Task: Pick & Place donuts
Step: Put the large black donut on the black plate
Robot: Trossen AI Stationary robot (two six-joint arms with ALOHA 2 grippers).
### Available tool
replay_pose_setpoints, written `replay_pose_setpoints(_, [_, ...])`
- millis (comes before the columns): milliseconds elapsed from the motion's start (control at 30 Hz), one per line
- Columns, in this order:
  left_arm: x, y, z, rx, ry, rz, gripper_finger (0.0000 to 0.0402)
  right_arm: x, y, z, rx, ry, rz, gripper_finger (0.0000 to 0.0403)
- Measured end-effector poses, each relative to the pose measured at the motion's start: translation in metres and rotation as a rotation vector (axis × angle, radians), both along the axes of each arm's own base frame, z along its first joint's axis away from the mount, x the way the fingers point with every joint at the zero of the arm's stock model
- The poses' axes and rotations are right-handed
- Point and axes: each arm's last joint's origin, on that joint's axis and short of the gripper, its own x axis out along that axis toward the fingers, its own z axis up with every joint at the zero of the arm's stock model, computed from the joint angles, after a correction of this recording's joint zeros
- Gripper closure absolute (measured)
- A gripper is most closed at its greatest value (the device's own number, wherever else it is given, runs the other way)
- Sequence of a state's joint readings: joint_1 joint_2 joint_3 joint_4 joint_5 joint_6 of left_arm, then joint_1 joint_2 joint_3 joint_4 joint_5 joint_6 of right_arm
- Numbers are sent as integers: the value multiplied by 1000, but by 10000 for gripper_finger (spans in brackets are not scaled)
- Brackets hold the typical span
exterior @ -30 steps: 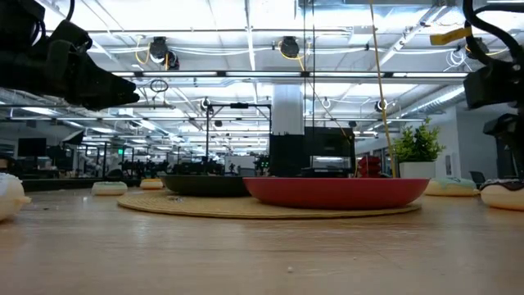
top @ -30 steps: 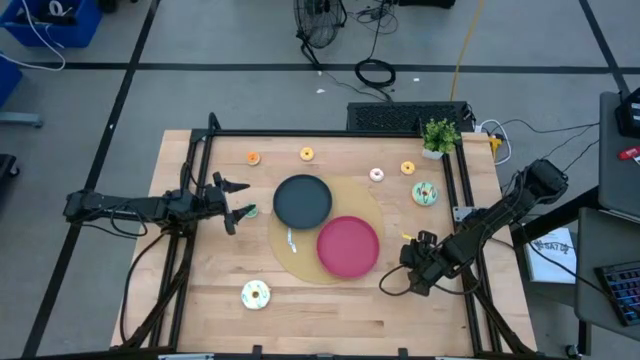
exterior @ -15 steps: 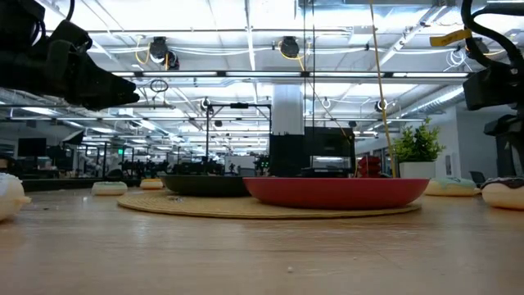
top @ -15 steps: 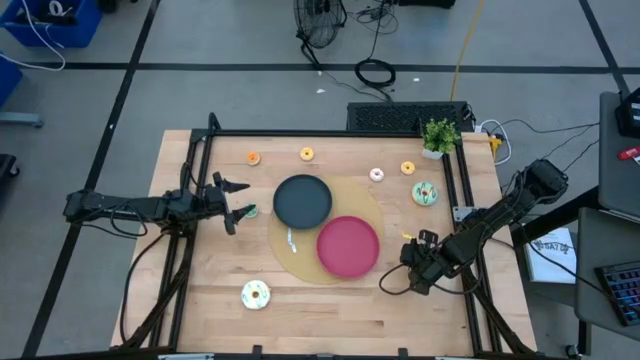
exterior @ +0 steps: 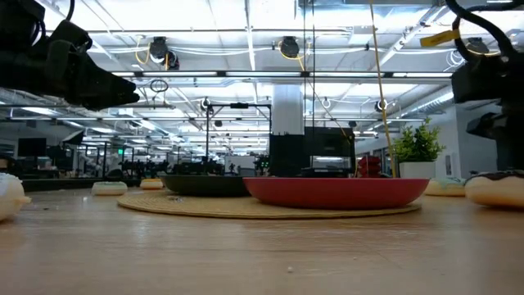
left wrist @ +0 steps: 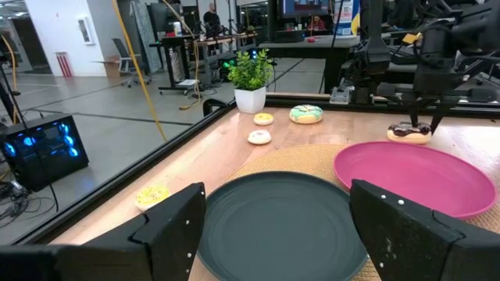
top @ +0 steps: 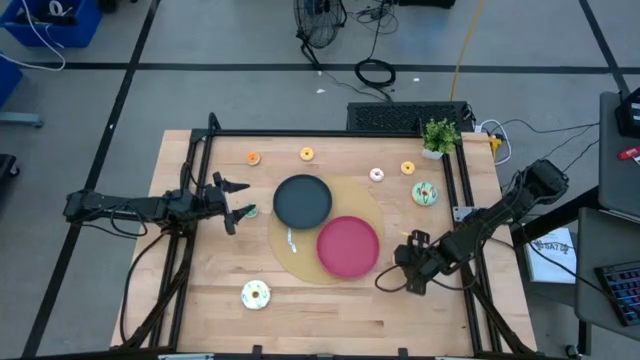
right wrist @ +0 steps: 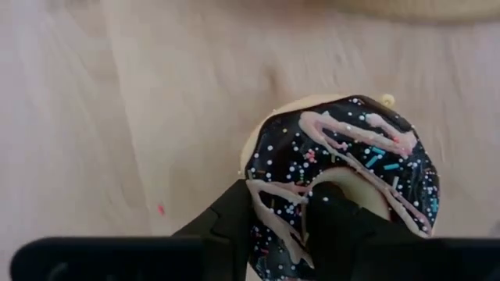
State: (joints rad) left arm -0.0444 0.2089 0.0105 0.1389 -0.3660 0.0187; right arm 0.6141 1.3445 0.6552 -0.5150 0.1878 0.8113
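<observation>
2 pincers | R pincer (right wrist: 312, 234) grips choc donut (right wrist: 344, 179) (sprinkled) | L pincer (left wrist: 273, 234) wide, empty | no legible txt

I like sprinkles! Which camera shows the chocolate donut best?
The right wrist view: the chocolate donut fills it, icing and sprinkles clear, the right pincer gripping it. The left wrist view shows it small. The low view shows its edge; overhead it's hidden.

Wooden table (top: 330, 310) bears round mat (top: 283, 255); scattered donuts (top: 256, 294).
</observation>
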Motion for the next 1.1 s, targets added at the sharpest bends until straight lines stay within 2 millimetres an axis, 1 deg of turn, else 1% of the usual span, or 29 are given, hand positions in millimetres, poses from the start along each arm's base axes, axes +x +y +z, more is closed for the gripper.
replay_pose_setpoints(100, [0, 0, 0, 0, 0, 0, 91, 6, -4, 1, -22, -40, 16, 314])
replay_pose_setpoints(233, [0, 0, 0, 0, 0, 0, 92, 12, -11, 2, -23, -54, 11, 314])
replay_pose_setpoints(300, [0, 0, 0, 0, 0, 0, 91, 14, -14, 2, -19, -47, 5, 314])
replay_pose_setpoints(500, [0, 0, 0, 0, 0, 0, 91, 16, -19, 1, 65, 3, 16, 314])
replay_pose_setpoints(600, [0, 0, 0, 0, 0, 0, 91, 17, -24, 2, 65, 14, 8, 314])
replay_pose_setpoints(700, [0, 0, 0, 0, 0, 0, 91, 17, -30, 2, 14, 23, -17, 314])
replay_pose_setpoints(900, [0, 0, 0, 0, 0, 0, 92, 15, -46, 1, -153, 39, -83, 314])
replay_pose_setpoints(1100, [0, 0, 0, 0, 0, 0, 92, 20, -60, 2, -261, -4, -133, 314])
